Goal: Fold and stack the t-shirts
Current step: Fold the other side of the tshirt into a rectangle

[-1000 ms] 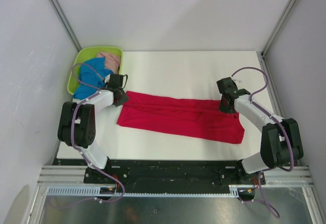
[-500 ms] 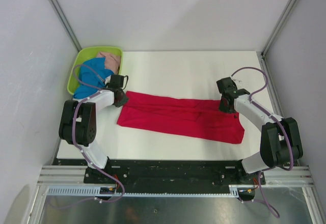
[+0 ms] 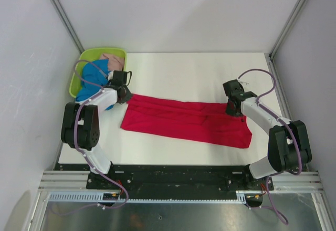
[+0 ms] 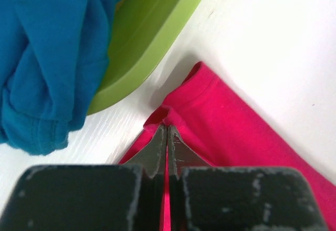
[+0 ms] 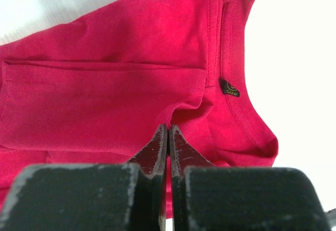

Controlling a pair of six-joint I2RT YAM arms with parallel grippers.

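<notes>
Change: left jaws, open a second ago, now pinched shut on far-left corner of bright red cloth t-shirt (image 3: 184, 118) spread across mid worktop (image 3: 199, 68); right jaws clamp its collar end; both ends held, fold-lift seems ready.

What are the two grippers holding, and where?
Both hold the red shirt: the left gripper pinches its corner beside the basket, the right gripper pinches the cloth next to the collar.

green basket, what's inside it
A blue t-shirt draped over the rim of the basket, with a pale pink t-shirt beside it. The floor and anything beneath them is covered.
</notes>
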